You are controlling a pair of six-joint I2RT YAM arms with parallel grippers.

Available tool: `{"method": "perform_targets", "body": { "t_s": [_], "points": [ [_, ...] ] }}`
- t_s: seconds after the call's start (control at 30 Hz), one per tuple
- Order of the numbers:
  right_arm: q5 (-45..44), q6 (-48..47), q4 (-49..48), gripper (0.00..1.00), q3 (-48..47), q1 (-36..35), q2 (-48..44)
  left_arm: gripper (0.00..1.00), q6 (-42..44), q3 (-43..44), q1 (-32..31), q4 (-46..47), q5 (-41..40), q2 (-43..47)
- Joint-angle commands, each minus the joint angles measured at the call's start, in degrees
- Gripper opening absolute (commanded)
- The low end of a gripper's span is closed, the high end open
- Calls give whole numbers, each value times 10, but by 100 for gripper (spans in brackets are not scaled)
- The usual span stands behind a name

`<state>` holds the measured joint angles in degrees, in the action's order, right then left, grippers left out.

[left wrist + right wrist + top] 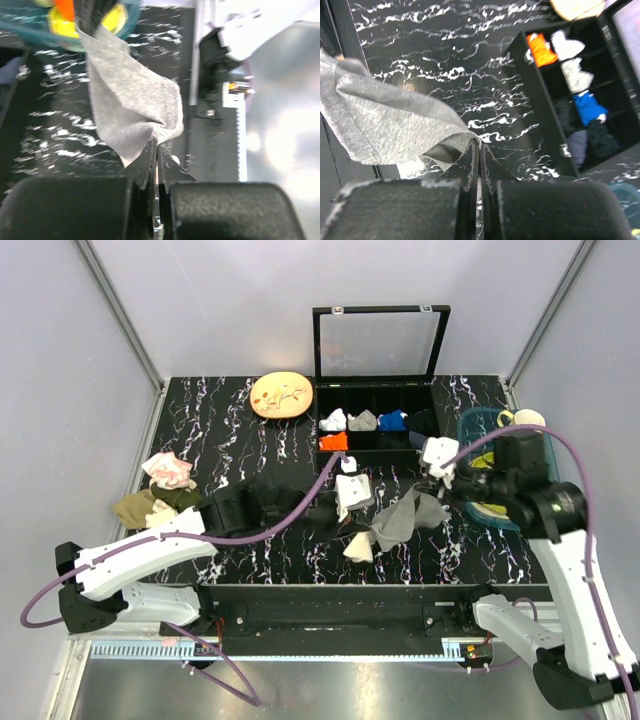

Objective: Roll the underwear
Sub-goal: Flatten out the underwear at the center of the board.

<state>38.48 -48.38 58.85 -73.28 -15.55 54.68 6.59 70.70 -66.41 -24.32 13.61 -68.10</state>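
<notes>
Black marbled table [230,430] under pale walls: both arms hold the underwear [400,520] up between them, near the front edge and right of centre. The left tool [156,150] is clamped shut on one corner of the grey cloth, the right tool [480,147] is pinched tight on another edge, and the garment sags crumpled between the two grips. No roll has begun. This looks like the spreading step, and the next move likely calls for drawing the grips apart to take out the folds, then laying the cloth flat on bare table before any rolling. Behind it stands a divided box [380,452] of small bundles, with a heap of other cloths [160,495] well to the left. From above, the tools' bodies hide their tips. The left wrist view is blurred, and whether the cloth's lowest fold touches the table cannot be told.
</notes>
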Motion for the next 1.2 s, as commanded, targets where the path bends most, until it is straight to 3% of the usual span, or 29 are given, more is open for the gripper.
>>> {"method": "perform_targets", "body": {
  "t_s": [0.0,0.13,0.23,0.3,0.33,0.4,0.43,0.5,0.6,0.67,0.8,0.87,0.9,0.93,1.0,1.1,1.17],
  "points": [
    [-5,-17,102,0,-81,3,-37,0,-100,44,-6,-16,164,8],
    [24,1,101,0,-84,3,-31,0,-152,-6,-6,24,173,49],
    [48,34,33,0,-26,2,4,0,-222,-116,35,85,158,118],
    [67,73,-43,6,-3,3,66,0,-275,-227,111,156,159,171],
    [73,88,-70,6,8,2,95,0,-338,-267,142,173,147,185],
    [69,145,-151,6,4,-2,196,0,-385,-353,245,199,127,205],
    [33,182,-193,2,-17,-6,233,0,-420,-373,317,205,121,204],
    [-18,205,-211,3,-50,-18,337,0,-431,-397,373,224,92,184],
    [-84,240,-214,14,-113,-18,421,0,-421,-372,450,258,54,99],
    [-125,245,-214,32,-127,-18,432,12,-413,-340,482,270,37,14],
    [-151,198,-224,52,-59,-17,364,26,-379,-240,502,223,53,-95],
    [-97,126,-206,64,-24,-17,307,39,-354,-211,503,192,54,-97],
    [-63,83,-184,66,9,-18,293,41,-333,-205,503,182,51,-91],
    [11,-26,-110,66,24,-21,275,42,-324,-202,503,172,51,-79],
    [55,-170,-49,66,80,-34,265,42,-292,-190,503,142,60,-42],
    [54,-261,-50,65,177,-81,242,43,-238,-171,502,87,57,22],
    [11,-260,-123,65,211,-125,231,46,-205,-164,503,50,42,61]
  ]
}}
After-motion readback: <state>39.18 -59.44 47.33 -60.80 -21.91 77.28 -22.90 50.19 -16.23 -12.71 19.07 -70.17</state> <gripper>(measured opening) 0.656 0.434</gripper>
